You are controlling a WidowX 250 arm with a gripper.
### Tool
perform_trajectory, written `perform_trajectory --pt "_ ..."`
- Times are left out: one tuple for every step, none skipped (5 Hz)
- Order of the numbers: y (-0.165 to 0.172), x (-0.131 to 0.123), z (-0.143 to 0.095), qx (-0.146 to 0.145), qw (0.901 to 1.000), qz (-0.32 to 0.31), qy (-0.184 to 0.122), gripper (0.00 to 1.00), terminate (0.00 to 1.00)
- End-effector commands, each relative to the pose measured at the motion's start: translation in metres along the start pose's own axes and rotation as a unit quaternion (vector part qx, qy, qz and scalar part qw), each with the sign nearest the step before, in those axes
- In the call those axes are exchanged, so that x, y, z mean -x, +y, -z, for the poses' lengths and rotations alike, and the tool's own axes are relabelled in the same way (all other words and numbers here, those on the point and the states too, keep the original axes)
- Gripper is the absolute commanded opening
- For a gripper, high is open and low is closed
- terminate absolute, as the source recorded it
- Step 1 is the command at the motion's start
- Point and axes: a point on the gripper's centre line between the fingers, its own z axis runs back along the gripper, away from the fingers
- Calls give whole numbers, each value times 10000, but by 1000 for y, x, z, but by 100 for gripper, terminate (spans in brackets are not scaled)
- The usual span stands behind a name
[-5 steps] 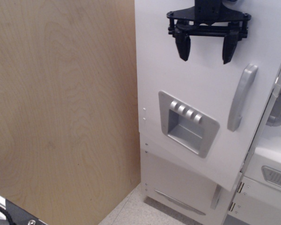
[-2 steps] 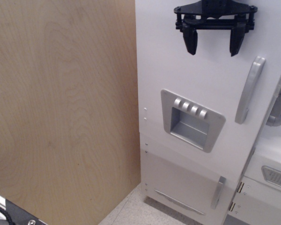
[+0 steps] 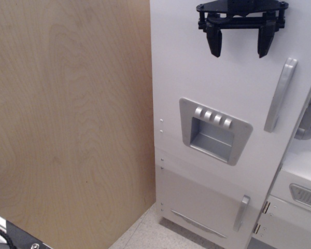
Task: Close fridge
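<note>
The fridge (image 3: 197, 83) is a tall white toy cabinet filling the right half of the view. Its large door carries a grey vertical handle (image 3: 280, 94) at the right and a grey recessed dispenser panel (image 3: 214, 130) with a row of buttons. The door lies nearly flush with the cabinet front. My black gripper (image 3: 240, 48) is at the top, in front of the door's upper part, above and left of the handle. Its two fingers point down, spread apart, with nothing between them. Whether it touches the door cannot be told.
A smaller lower door with a short grey handle (image 3: 241, 212) sits below. A neighbouring white unit with a grey vent (image 3: 306, 196) stands at the right edge. A large plywood panel (image 3: 67, 119) fills the left half. Speckled floor (image 3: 140, 236) shows at the bottom.
The large door has swung inward from a tilted, ajar position to nearly flush. My gripper has moved up and to the right with it, staying open.
</note>
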Motion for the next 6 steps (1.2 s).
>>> perform_trajectory --pt "-4 -15 -21 90 9992 -93 -372 100 0" --pt "-4 -16 -21 126 9993 -116 -332 100 0" --pt "-1 -10 -24 173 9992 -104 -340 100 0" --pt "6 13 -24 138 9996 116 -214 100 0" --pt "14 38 -30 162 9994 286 -67 100 0" --pt "23 58 -37 125 9990 441 -4 100 100"
